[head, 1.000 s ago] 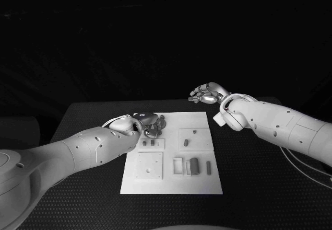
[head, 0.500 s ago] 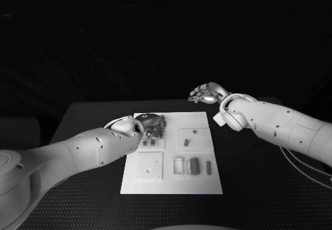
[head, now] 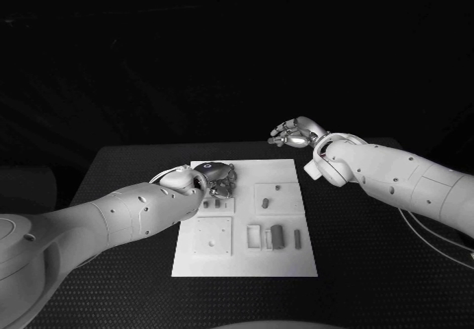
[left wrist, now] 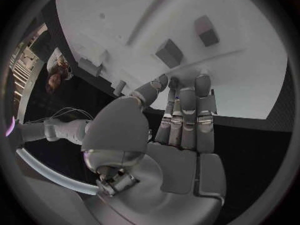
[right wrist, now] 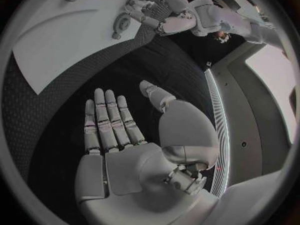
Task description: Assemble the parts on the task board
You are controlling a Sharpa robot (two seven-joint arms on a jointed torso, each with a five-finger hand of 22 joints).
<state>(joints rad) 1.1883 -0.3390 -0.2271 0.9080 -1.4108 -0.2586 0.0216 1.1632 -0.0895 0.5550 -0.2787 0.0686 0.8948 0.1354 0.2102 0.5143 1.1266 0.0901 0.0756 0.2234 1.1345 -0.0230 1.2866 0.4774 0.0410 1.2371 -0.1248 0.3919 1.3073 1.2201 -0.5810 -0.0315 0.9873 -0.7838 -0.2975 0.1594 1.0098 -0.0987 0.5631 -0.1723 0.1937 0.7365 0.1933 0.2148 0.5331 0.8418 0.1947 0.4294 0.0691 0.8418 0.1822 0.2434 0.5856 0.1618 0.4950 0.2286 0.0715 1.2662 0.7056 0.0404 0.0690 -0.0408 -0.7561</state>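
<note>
Since a second ago my left hand [head: 219,179] has edged inward over the task board's [head: 247,264] far-left corner, fingers together and holding nothing, my right hand [head: 293,132] hovering spread beyond it, while most parts [head: 277,236] lie loose, unassembled.

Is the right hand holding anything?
No, the right hand lies flat with its fingers stretched out and nothing in it, above the black table.
</note>
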